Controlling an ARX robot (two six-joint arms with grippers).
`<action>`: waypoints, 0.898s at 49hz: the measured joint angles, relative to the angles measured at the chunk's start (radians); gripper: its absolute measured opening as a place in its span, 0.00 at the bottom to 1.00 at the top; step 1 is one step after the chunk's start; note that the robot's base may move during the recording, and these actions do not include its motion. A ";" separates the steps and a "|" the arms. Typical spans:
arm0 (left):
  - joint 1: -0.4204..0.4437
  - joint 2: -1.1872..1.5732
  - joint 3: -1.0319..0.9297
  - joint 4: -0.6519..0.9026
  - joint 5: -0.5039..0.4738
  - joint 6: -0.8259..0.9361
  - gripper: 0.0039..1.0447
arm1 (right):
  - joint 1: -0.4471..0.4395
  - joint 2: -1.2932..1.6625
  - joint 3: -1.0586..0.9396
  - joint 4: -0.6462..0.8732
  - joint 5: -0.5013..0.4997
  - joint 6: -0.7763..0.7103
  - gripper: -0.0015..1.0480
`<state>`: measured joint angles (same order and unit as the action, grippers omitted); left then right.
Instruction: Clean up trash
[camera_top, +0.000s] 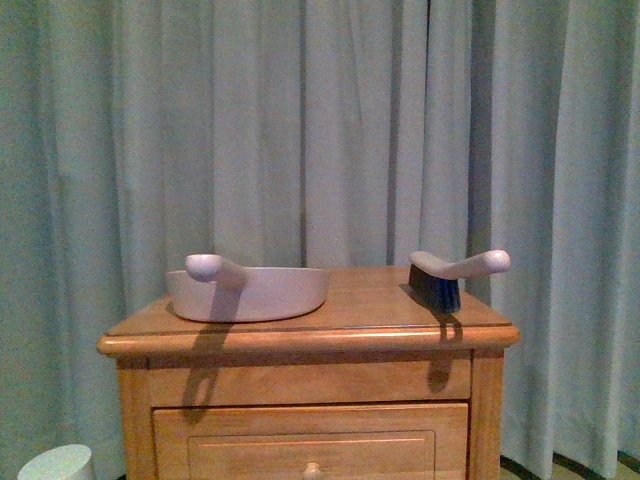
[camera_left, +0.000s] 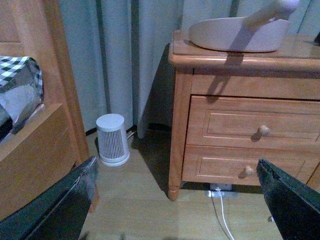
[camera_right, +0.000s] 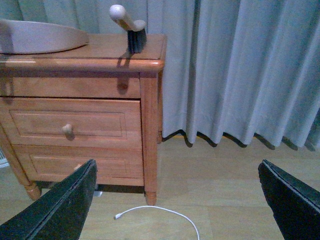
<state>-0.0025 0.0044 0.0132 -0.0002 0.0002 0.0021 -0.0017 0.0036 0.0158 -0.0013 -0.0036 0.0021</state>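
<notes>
The trash is out of view in all three views. A beige-pink dustpan (camera_top: 250, 292) lies on the left half of a wooden nightstand (camera_top: 310, 340), handle toward me. A hand brush (camera_top: 450, 275) with dark bristles stands on the right half. Neither arm appears in the front view. My left gripper (camera_left: 176, 162) is open, well above the floor and facing the nightstand's left front leg, with the dustpan (camera_left: 235, 35) ahead of it. My right gripper (camera_right: 176, 163) is open, well above the floor, in front of the nightstand's right side. Nothing is between either pair of fingers.
A small white ribbed cylinder (camera_left: 112, 139) stands on the floor left of the nightstand, next to a wooden bed frame (camera_left: 30, 125). A white cable (camera_right: 160, 212) trails on the floor in front of the drawers. Grey curtains (camera_top: 320, 130) hang behind.
</notes>
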 joint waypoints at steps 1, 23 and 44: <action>0.000 0.000 0.000 0.000 0.000 0.000 0.93 | 0.000 0.000 0.000 0.000 0.000 0.000 0.93; 0.000 0.000 0.000 0.000 0.000 0.000 0.93 | 0.000 0.000 0.000 0.000 0.001 0.000 0.93; 0.000 0.000 0.000 0.000 0.000 0.000 0.93 | 0.000 0.000 0.000 0.000 0.000 0.000 0.93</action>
<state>-0.0025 0.0044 0.0132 -0.0002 0.0002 0.0017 -0.0017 0.0036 0.0158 -0.0013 -0.0032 0.0021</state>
